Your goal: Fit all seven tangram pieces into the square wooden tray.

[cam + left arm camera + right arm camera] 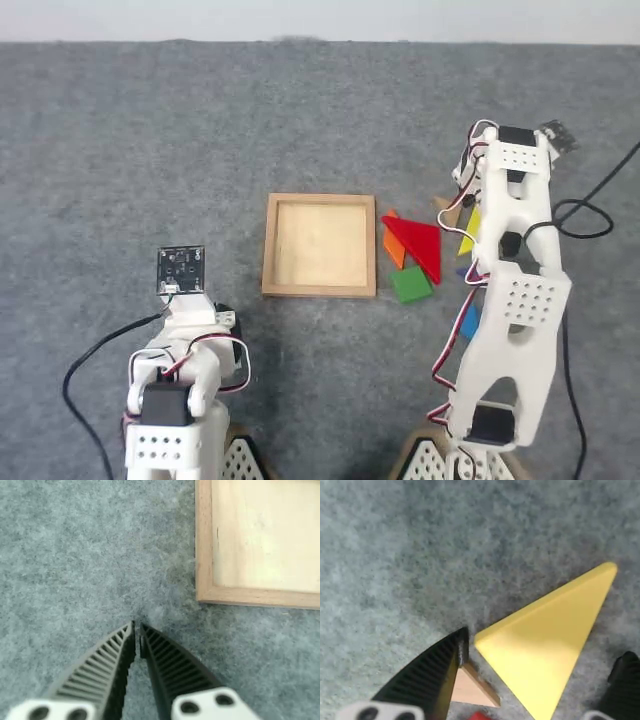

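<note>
The square wooden tray lies mid-table with nothing in it; one of its corners shows in the left wrist view. Right of it lie a red triangle, an orange piece and a green square. A yellow triangle, a blue piece and a tan piece are partly hidden under the right arm. My right gripper is open, straddling the yellow triangle, with the tan piece by one finger. My left gripper is shut over bare carpet, short of the tray.
Grey carpet covers the table. The left arm sits near the front left, apart from the tray. A black cable loops beside the right arm. Open carpet lies behind and left of the tray.
</note>
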